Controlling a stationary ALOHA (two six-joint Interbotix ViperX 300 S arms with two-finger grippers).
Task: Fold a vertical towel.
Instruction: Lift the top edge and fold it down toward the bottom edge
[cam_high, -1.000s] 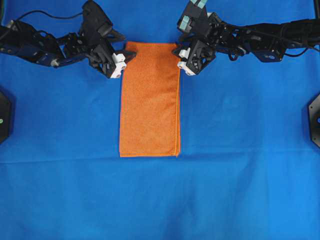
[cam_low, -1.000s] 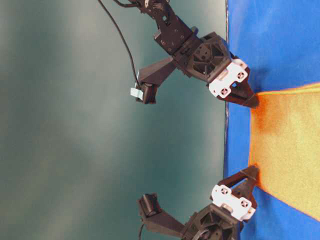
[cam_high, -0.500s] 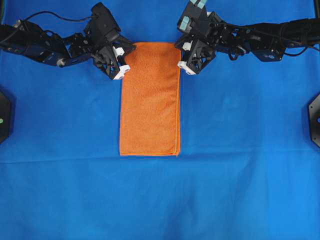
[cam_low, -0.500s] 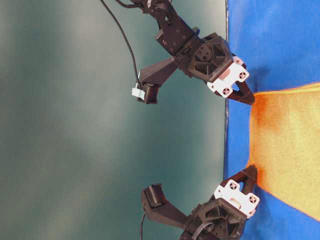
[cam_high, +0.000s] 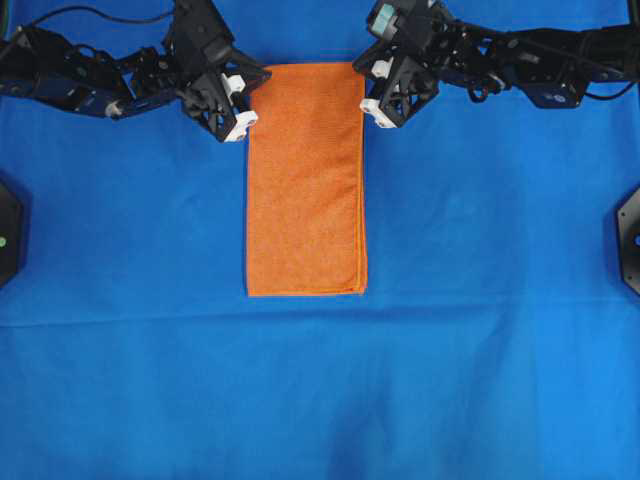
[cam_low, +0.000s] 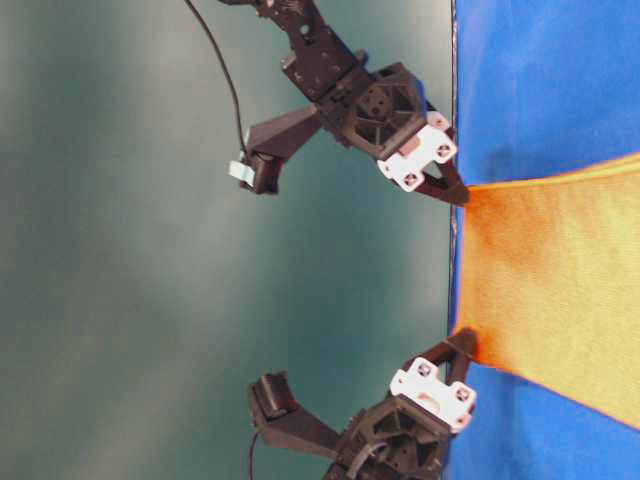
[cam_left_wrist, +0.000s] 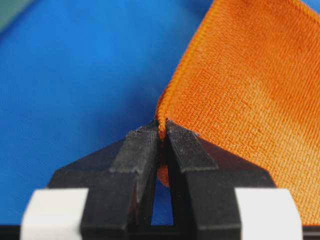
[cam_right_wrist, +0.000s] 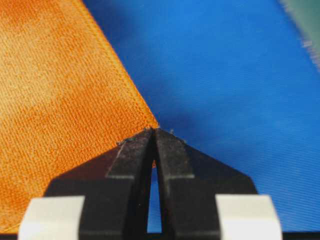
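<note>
Orange towel (cam_high: 305, 180) unlabelled; both tools (cam_left_wrist: 163, 131) (cam_right_wrist: 153, 131) pinching far corners.

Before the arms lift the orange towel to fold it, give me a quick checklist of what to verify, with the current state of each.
1. Left gripper shut on the towel corner: ok, stitched edge pinched between the jaws.
2. Right gripper shut on the other top corner: ok, jaws closed at the corner tip.
3. Both layers caught in each pinch: cannot tell.
4. Blue tablecloth not pinched along with the towel: ok, it lies flat.
5. Top edge taut between the grippers: ok, straight in the table-level view.
6. Bottom end flat, nothing lying on it: ok.
</note>
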